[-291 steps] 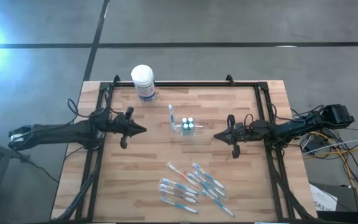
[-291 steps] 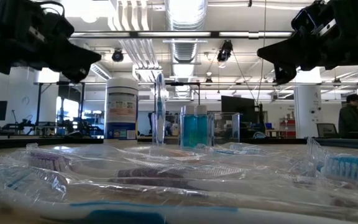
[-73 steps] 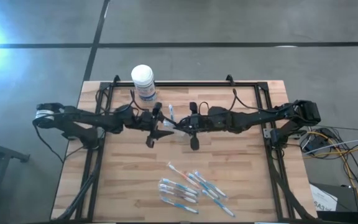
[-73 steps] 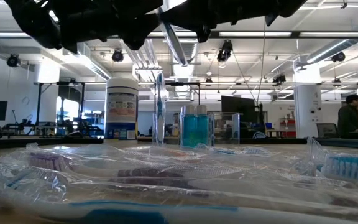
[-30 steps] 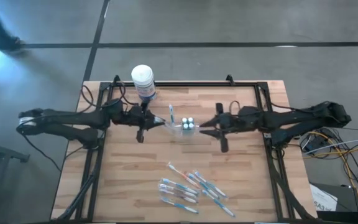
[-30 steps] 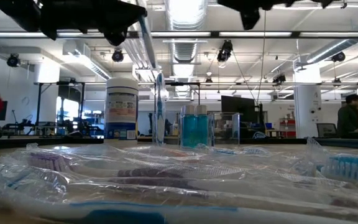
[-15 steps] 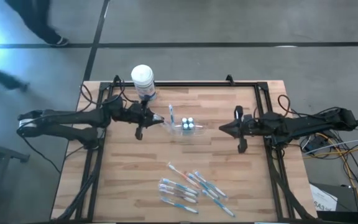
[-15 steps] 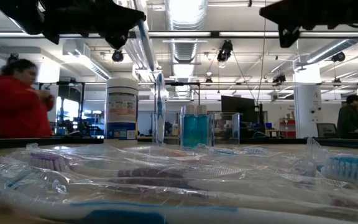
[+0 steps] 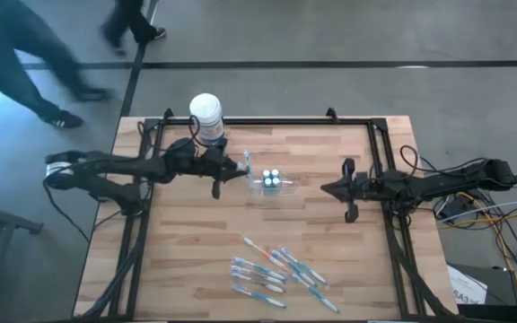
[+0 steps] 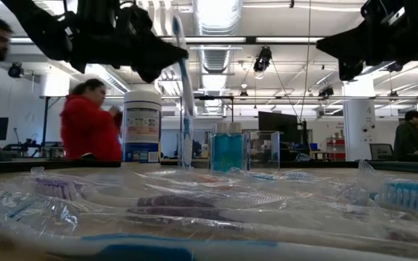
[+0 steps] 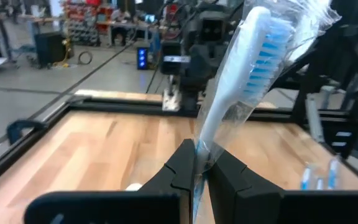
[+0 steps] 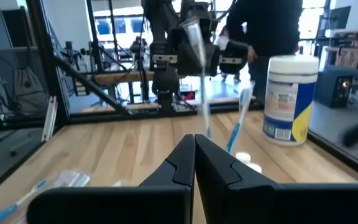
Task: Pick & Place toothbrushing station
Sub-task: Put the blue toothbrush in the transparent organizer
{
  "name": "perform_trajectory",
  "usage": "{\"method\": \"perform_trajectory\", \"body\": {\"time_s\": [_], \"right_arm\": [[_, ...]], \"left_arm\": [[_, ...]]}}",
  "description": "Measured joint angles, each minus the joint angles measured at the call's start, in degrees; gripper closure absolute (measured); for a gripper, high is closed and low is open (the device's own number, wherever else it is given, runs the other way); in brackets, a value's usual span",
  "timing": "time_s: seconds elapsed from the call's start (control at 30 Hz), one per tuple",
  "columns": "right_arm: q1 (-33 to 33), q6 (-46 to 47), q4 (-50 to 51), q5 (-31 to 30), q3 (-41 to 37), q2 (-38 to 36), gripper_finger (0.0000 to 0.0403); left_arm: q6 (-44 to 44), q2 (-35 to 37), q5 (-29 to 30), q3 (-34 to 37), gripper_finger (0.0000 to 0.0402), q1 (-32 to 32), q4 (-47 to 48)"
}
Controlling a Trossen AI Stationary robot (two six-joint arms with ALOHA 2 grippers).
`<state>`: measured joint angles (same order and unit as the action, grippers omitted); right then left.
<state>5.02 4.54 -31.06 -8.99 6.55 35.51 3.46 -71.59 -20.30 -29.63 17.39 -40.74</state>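
A small clear cup (image 9: 268, 186) stands mid-table with one blue-and-white toothbrush (image 9: 247, 160) upright in it and tiny white-capped pieces (image 9: 272, 177). My left gripper (image 9: 238, 170) is just left of the cup, shut on a wrapped toothbrush (image 11: 241, 81) that also shows in the low view (image 10: 183, 65). Several wrapped toothbrushes (image 9: 272, 267) lie flat on the table near the front edge. My right gripper (image 9: 328, 190) is shut and empty, right of the cup, above the table. My left gripper pinches the wrapped toothbrush's white handle (image 11: 200, 144) between its two fingers, through the clear wrapper. The fingers come level from the table's left and lie across the handle. The brush stands nearly upright, bristle head (image 11: 272, 43) up, tilted a little, lifted clear of the table.
A white-lidded tub with a blue label (image 9: 206, 117) stands at the far edge, behind my left gripper. A black frame (image 9: 267, 121) runs along the table's edges. People walk on the floor beyond the table (image 9: 25, 54).
My left gripper has carried the toothbrush a little toward the table's right, closer to the cup, keeping it upright. My right gripper, still shut, has drawn back toward the table's right edge, away from the cup.
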Motion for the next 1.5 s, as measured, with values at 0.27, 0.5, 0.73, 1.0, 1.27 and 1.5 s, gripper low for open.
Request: {"method": "perform_trajectory", "body": {"time_s": [0.27,0.5,0.73,1.0,1.27,1.5], "right_arm": [[0.0,1.3,0.2,-0.1,-2.0,0.1,0.0394],[0.0,1.5,0.2,-0.2,-2.4,0.2,0.0394],[0.0,1.3,-0.6,-0.2,-2.4,0.2,0.0394],[0.0,1.1,-0.8,-0.2,-2.5,0.4,0.0394],[0.0,1.1,-0.9,-0.2,-2.5,0.8,0.0394],[0.0,1.0,-1.0,-0.2,-2.5,1.0,0.0394]], "left_arm": [[0.1,-6.0,3.0,0.0,0.0378,0.5,-3.8],[2.6,-12.8,5.9,1.3,0.0378,0.5,-12.6],[4.7,-17.7,9.1,2.0,0.0378,0.5,-14.5],[6.0,-20.8,12.1,2.1,0.0378,0.5,-15.4],[6.3,-22.4,12.9,2.5,0.0378,0.5,-16.8],[7.6,-21.7,12.9,2.6,0.0361,0.5,-16.0]]}}
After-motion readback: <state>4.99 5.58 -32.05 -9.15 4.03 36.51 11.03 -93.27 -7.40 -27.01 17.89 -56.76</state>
